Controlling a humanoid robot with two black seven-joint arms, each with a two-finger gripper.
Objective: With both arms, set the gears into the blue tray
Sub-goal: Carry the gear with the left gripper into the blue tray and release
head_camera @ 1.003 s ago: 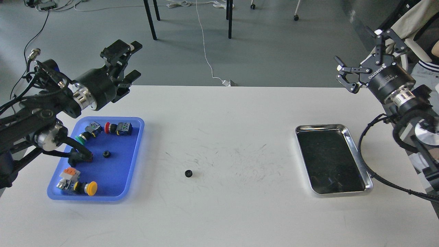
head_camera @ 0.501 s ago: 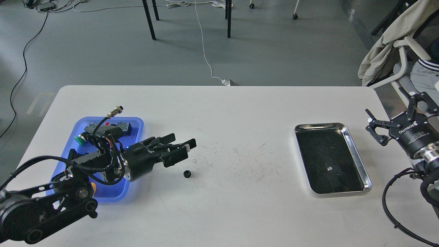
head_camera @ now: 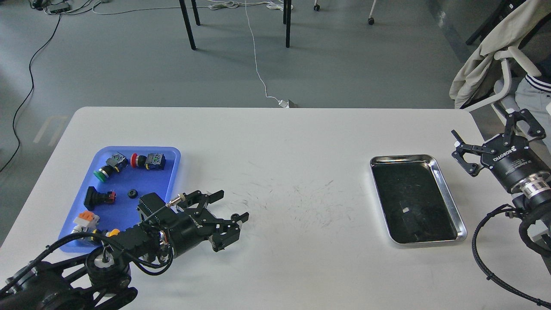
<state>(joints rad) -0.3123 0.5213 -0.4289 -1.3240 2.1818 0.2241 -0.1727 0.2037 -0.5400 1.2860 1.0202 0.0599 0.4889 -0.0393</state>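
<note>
One gear (head_camera: 234, 216), a tiny black toothed wheel, lies on the white table right of the blue tray (head_camera: 151, 183). My left gripper (head_camera: 234, 206) is down at table level, open, its fingers spread on either side of this gear. The nearer fingertip (head_camera: 244, 215) is right next to the gear; whether they touch I cannot tell. A second gear (head_camera: 132, 193) lies inside the blue tray. Off the table's right edge my right gripper (head_camera: 490, 131) hangs open and empty, beyond the steel tray.
Several push-buttons lie in the blue tray: green (head_camera: 102, 172), red (head_camera: 146, 161), a black one (head_camera: 99, 196), orange-white (head_camera: 86, 219) and yellow (head_camera: 112, 232). A shiny steel tray (head_camera: 447, 189) with a dark inside sits at the right. A chair with a jacket (head_camera: 486, 69) stands past the right edge.
My left arm has swung down and toward the front edge, uncovering the blue tray, and its open fingers now sit around the gear on the table. The right gripper shifted down and right.
</note>
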